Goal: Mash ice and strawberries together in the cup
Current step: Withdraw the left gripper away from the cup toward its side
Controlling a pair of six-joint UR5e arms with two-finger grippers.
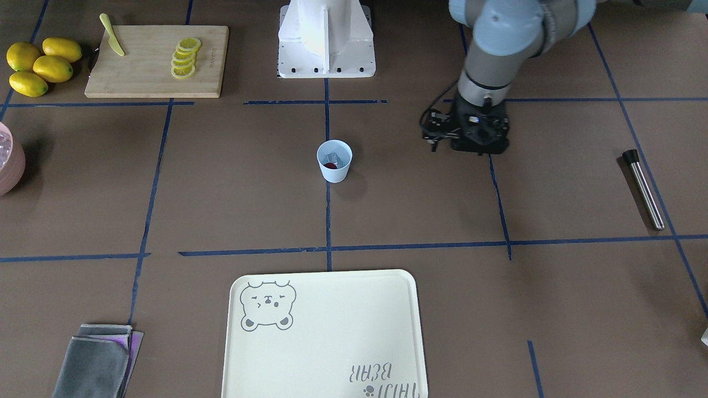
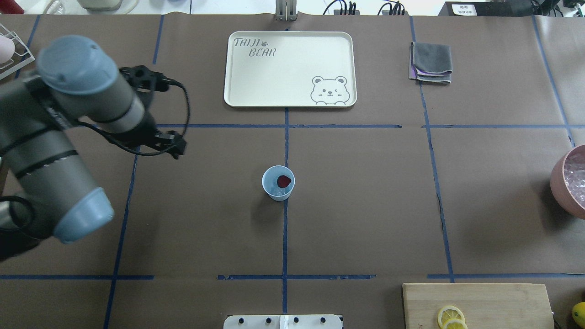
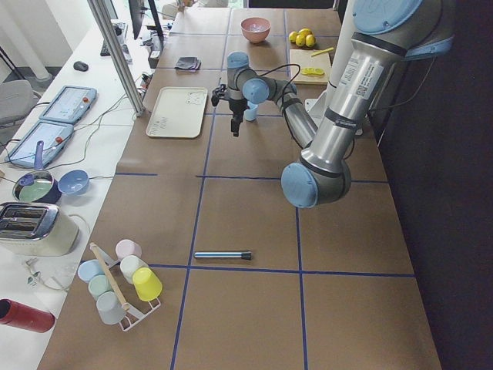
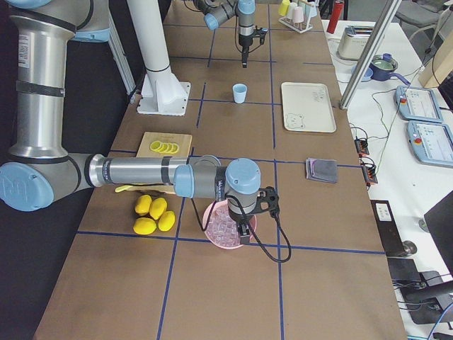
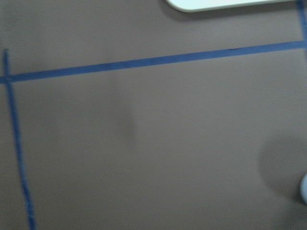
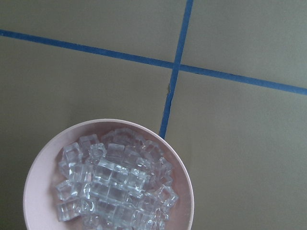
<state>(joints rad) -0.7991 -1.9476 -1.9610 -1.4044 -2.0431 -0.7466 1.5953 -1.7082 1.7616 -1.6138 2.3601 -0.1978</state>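
Note:
The pale-blue cup (image 1: pixel 334 161) (image 2: pixel 278 183) stands upright mid-table on a blue tape line. Inside it lie a dark-red strawberry (image 2: pixel 284 181) (image 1: pixel 330 165) and a clear ice cube (image 1: pixel 335 156). My left gripper (image 2: pixel 177 148) (image 1: pixel 479 142) (image 3: pixel 236 129) hangs pointing down above bare table, well to the cup's side; its fingers are open. My right gripper (image 4: pixel 244 228) shows only in the exterior right view, hovering over the pink bowl (image 6: pixel 184 184) (image 2: pixel 563 183) full of ice cubes (image 6: pixel 112 187); it is open.
A metal rod with a black end (image 1: pixel 643 190) (image 3: pixel 222 254) lies beyond the left gripper. A cream tray (image 2: pixel 288 68), a folded grey cloth (image 2: pixel 430 61), a cutting board (image 1: pixel 149 69) with lemon slices and a knife, and lemons (image 1: pixel 38 66) ring the table. A cup rack (image 3: pixel 119 285) stands at the left end.

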